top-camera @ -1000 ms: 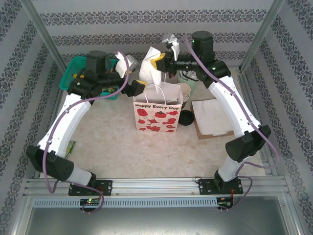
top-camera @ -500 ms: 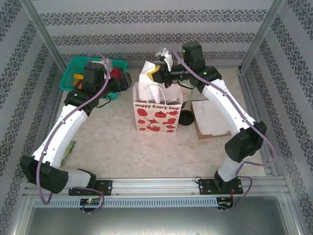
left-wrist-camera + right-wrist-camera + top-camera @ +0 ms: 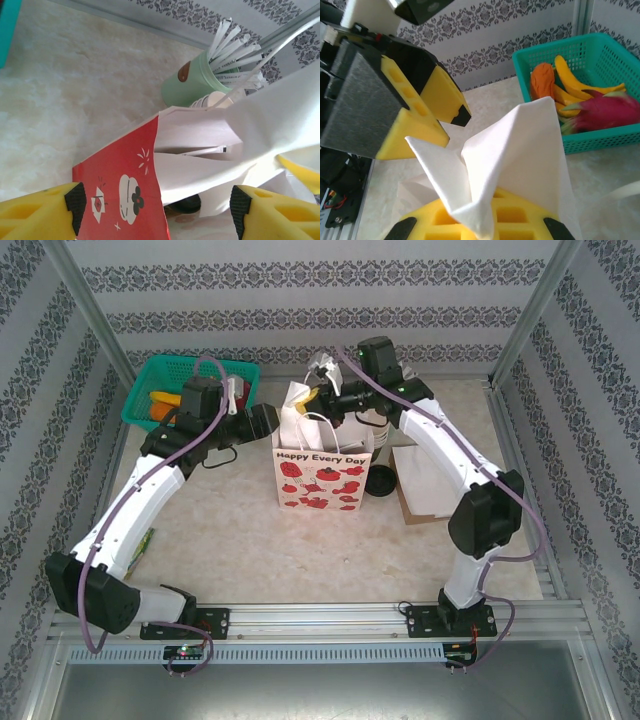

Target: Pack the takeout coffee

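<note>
Marble-look tabletop (image 3: 230,530), patterned wallpaper on three sides, aluminium frame posts at the corners.

Paper gift bag (image 3: 322,478) stands upright at mid-table. It has a white front printed with red motifs and "Happy Every Day", a red side panel, and an open mouth.

Takeout coffee (image 3: 380,481): black lid up, on the table just beside the bag's right side, outside the bag. Neither gripper touches it.

Left gripper (image 3: 155,202): yellow fingers spread wide, nothing between them. It is level with the bag's top at its left side, pointing at the open mouth.

Right gripper (image 3: 318,398): behind the bag's top edge, clamped on a white paper sheet (image 3: 515,150) that stands up crumpled above its fingers. Whether that sheet belongs to the bag, cannot tell.

Pale green holder (image 3: 192,82) of white sticks (image 3: 235,50) sits past the bag, with a stack of cream cups (image 3: 212,100) just beside it.

Teal basket (image 3: 600,140) sits at far left, holding a dragon fruit (image 3: 605,112) and orange and yellow pieces.

White napkins (image 3: 432,475) lie on brown card, right of the coffee.
</note>
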`<state>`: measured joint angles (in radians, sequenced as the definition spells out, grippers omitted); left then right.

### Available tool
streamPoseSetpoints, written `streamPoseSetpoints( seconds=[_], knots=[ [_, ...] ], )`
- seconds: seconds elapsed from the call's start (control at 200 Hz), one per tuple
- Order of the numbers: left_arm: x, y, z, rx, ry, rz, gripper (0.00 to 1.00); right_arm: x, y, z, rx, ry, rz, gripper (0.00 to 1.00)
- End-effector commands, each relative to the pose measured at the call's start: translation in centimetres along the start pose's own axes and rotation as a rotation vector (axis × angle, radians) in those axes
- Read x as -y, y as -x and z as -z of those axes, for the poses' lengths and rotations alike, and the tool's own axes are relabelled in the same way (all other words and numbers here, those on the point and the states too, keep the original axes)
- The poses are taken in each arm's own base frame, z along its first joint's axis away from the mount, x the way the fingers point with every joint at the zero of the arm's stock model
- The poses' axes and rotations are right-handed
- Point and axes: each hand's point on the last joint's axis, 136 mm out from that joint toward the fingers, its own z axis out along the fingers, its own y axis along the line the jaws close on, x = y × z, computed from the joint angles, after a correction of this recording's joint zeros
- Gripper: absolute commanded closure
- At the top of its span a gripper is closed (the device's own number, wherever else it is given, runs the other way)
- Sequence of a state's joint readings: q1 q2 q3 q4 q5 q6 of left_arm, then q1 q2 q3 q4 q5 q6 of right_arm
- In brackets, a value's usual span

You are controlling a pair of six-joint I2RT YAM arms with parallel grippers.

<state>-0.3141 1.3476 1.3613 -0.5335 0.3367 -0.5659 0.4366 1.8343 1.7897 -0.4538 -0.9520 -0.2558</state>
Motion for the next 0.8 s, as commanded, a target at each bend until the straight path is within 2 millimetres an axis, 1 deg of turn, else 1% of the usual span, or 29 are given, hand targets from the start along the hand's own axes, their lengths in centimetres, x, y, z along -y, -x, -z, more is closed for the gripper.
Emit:
streamPoseSetpoints(
  seconds=[0.0, 0.15, 0.295, 0.435, 0.51, 0.58, 0.674, 0.749, 0.794],
  knots=[
    [0.6, -0.9, -0.5, -0.056, -0.021, 0.004, 0.27, -0.4, -1.1, -0.9, -0.011, 0.046, 0.021, 1.00],
    [0.8, -1.3, -0.9, -0.082, -0.021, -0.013, 0.37, 0.9, -2.2, -1.3, -0.042, -0.047, 0.035, 1.00],
    [1.0, -1.7, -1.2, -0.103, -0.023, -0.029, 0.45, 0.7, -3.3, -1.9, -0.069, -0.072, 0.037, 1.00],
    [1.1, -1.9, -1.6, -0.119, -0.022, -0.030, 0.47, 0.4, -5.0, -2.9, -0.112, -0.075, 0.059, 1.00],
    [1.1, -1.9, -1.6, -0.118, -0.021, -0.032, 0.51, 0.9, -5.8, -3.1, -0.135, -0.085, 0.051, 0.99],
    [1.2, -1.9, -1.6, -0.118, -0.021, -0.033, 0.53, 1.5, -6.8, -3.3, -0.165, -0.104, 0.057, 0.97],
    [1.3, -1.9, -1.6, -0.118, -0.026, -0.036, 0.56, 1.7, -7.6, -3.3, -0.195, -0.106, 0.065, 0.92],
    [1.4, -2.0, -1.6, -0.122, -0.031, -0.038, 0.58, 1.7, -8.5, -3.5, -0.228, -0.099, 0.071, 0.86],
    [1.4, -2.1, -1.7, -0.122, -0.032, -0.038, 0.59, 1.6, -8.8, -3.5, -0.251, -0.089, 0.074, 0.79]
  ],
)
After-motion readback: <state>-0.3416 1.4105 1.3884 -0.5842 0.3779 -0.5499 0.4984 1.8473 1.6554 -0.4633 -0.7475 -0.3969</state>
